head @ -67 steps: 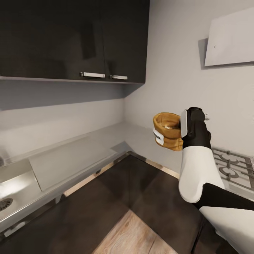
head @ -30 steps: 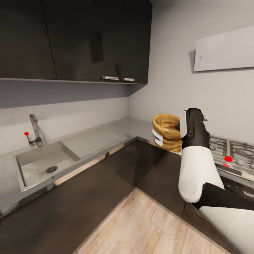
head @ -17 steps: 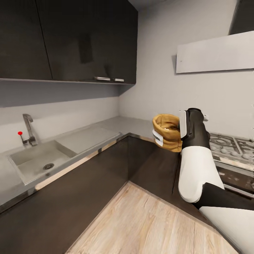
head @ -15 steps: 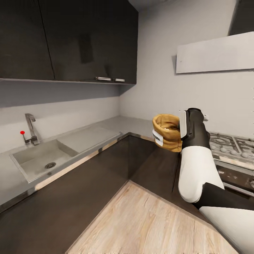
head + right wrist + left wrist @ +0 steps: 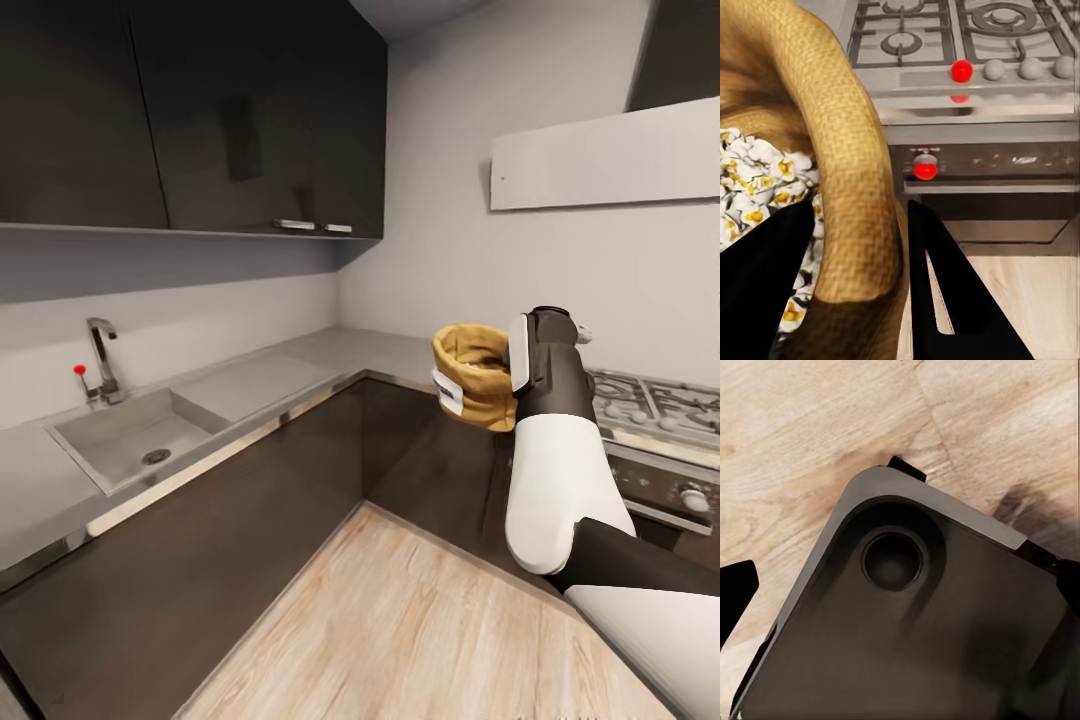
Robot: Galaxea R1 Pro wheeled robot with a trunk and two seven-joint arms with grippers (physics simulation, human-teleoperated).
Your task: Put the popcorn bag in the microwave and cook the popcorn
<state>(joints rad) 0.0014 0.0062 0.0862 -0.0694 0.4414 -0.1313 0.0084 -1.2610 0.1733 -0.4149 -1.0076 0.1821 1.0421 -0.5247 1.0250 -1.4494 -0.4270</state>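
My right end effector (image 5: 515,368) pinches the popcorn bag (image 5: 473,372), held up in the air above the floor, off the bench (image 5: 300,360). White popped kernels (image 5: 750,180) show inside. I judge the pickup done; the microwave step is unclear. I cannot tell my left end effector's state.

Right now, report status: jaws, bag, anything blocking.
Right gripper shut on popcorn bag, held up over the floor, popcorn showing inside. Left gripper state unclear. Gas hob at right; nothing blocking ahead.
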